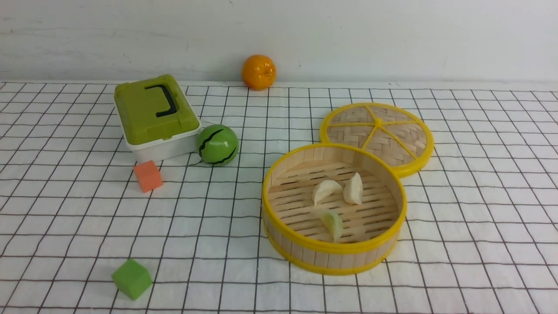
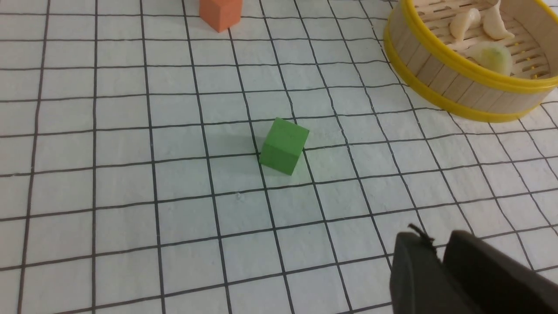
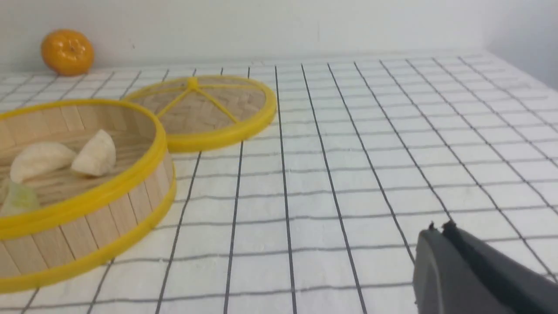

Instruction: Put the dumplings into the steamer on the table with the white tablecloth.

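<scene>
The steamer (image 1: 279, 163) stands on the white tablecloth (image 1: 471, 226) of the table, right of centre. All three dumplings lie on its slatted floor: two creamy ones (image 1: 327, 190) (image 1: 354, 189) side by side and a greenish one (image 1: 332, 222) nearer the front rim. Neither arm shows in the front view. My left gripper (image 2: 436, 237) hovers over bare cloth, well short of the steamer (image 2: 436, 74), its fingers a narrow gap apart and holding nothing. My right gripper (image 3: 440, 226) is shut and empty, over cloth to the side of the steamer (image 3: 109, 192).
The steamer's flat woven lid (image 1: 377, 133) lies just behind it, touching its rim. A green cube (image 1: 131, 278) sits front left, an orange cube (image 1: 148, 175) further back. A green lidded box (image 1: 152, 115), a toy watermelon (image 1: 217, 145) and an orange (image 1: 259, 72) stand toward the back.
</scene>
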